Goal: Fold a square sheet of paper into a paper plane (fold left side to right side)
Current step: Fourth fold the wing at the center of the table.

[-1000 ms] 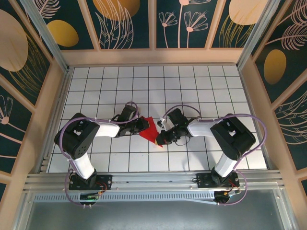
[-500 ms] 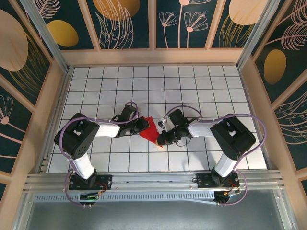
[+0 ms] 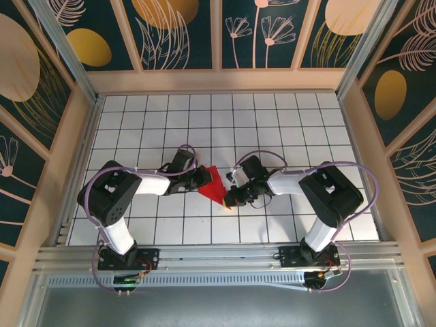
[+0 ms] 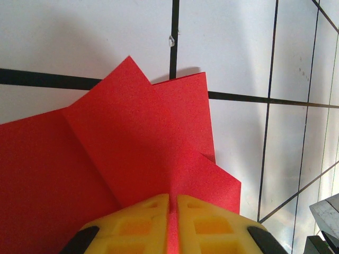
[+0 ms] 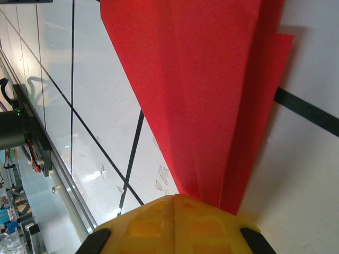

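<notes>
Jaws, left gripper (image 3: 204, 178): closed down to a sliver, with a thin strip of the red paper (image 3: 212, 184) caught between the two yellow pads (image 4: 137, 222). In the left wrist view (image 4: 172, 198) the red runs straight into the seam between the pads, so this is a pinch on the sheet's edge.

Jaws, right gripper (image 3: 228, 196): fully closed, yellow pads (image 5: 143, 222) pressed together with no gap showing. In the right wrist view (image 5: 175, 198) the narrow end of the paper (image 5: 212, 79) runs down to the pad tips and meets them just off the seam. Cannot tell whether it is pinched between the pads or only tucked behind one of them.

Paper position: out on the white tiled table (image 3: 286, 122), beyond the middle of the near rail (image 3: 218, 253), a short way up from it. The left gripper meets it at the end farther from the near rail, the right gripper at the pointed end closer to the rail.

Paper shape: folded, not a flat square. From above it reads as a small red wedge narrowing toward the near rail. In the left wrist view (image 4: 132, 148) several overlapping layers fan out with angled corners and one clear diagonal crease. In the right wrist view the layers taper together toward the pads.

Both arms reach inward from their bases at the near rail.
</notes>
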### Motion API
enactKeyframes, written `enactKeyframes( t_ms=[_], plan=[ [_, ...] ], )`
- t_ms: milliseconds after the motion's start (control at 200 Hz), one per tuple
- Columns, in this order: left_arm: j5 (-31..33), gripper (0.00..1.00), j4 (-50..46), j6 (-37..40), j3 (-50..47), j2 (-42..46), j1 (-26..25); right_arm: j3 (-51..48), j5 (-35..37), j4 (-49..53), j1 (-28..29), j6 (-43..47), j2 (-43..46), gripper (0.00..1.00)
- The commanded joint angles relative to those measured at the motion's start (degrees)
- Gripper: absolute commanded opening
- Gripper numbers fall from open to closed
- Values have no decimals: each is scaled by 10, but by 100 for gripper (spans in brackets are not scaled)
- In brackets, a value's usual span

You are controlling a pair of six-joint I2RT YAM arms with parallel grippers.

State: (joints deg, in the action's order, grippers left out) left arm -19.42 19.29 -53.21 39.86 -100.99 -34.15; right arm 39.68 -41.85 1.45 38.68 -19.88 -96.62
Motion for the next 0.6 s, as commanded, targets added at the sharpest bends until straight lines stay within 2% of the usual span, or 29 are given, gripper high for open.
enactKeyframes(
  t_ms=[0, 596],
  plan=[
    [30, 12, -45, 6, -4, -18, 0, -11, 9, 3, -6, 0, 3, 0],
    [32, 12, -51, 7, 0, -22, 0, -17, 4, 7, -10, 5, -1, 0]
  ],
)
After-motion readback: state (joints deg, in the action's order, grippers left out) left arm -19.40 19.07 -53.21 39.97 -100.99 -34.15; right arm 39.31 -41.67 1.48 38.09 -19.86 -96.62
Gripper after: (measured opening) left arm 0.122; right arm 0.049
